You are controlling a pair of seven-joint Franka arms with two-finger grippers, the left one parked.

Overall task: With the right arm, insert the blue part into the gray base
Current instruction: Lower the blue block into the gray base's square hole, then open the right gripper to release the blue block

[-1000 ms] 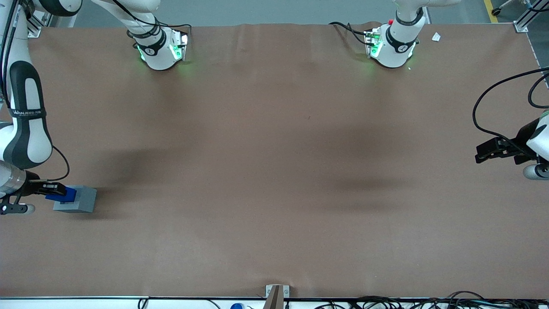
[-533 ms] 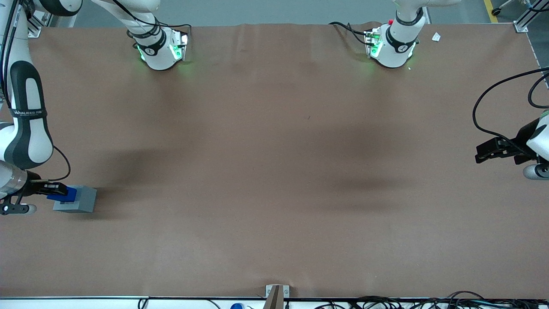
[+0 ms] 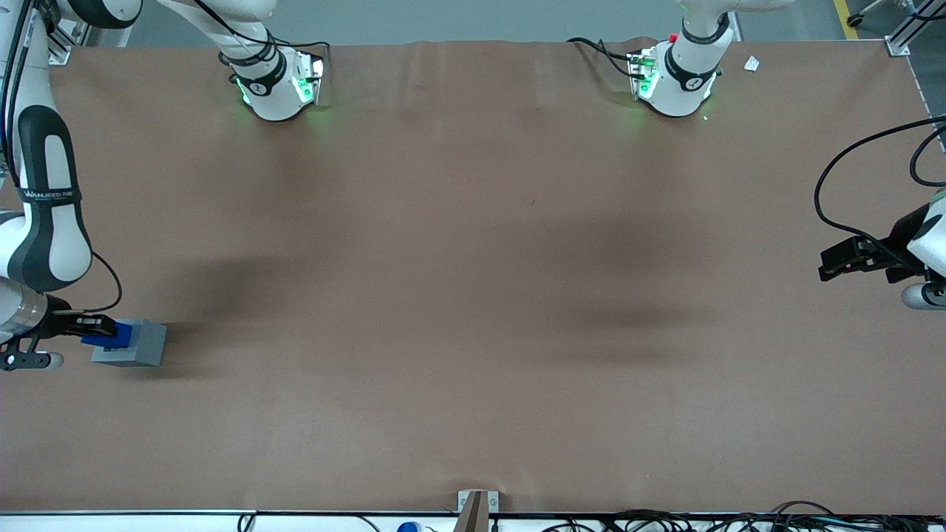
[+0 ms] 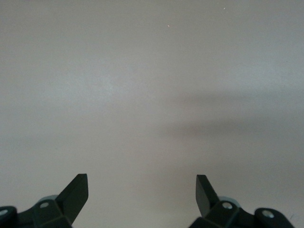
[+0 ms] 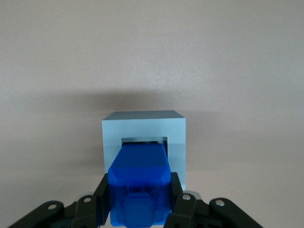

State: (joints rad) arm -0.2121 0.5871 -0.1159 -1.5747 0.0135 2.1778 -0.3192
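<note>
Gripper (image 5: 138,209) of the white jointed right arm (image 3: 46,199), black and two-fingered, sits low at the working arm's end of the brown table (image 3: 473,295), just beside the light gray plastic cube base (image 3: 131,343), and its fingers (image 5: 100,202) are closed narrowly on the small bright-blue plastic block (image 5: 138,190), one against each of its sides. In the wrist view the blue block's leading end reaches into the square recess on the gray cube's face that is turned toward the camera; the dark rim of that recess shows as a thin line above the block's upper edge and down one side of it, so the part is lined up with the opening and at least at its mouth, though how deep it has gone cannot be told. A short raised stub (image 5: 137,209) stands out on the blue block's face nearest the wrist camera, between the fingers. In the front view the same blue block (image 3: 111,336) appears pressed against the gray cube, touching it, with the black gripper (image 3: 83,326) holding it from the table-edge side and the silver wrist just past it. The gray cube rests flat on the brown table surface and casts a soft shadow toward the middle of the table.
</note>
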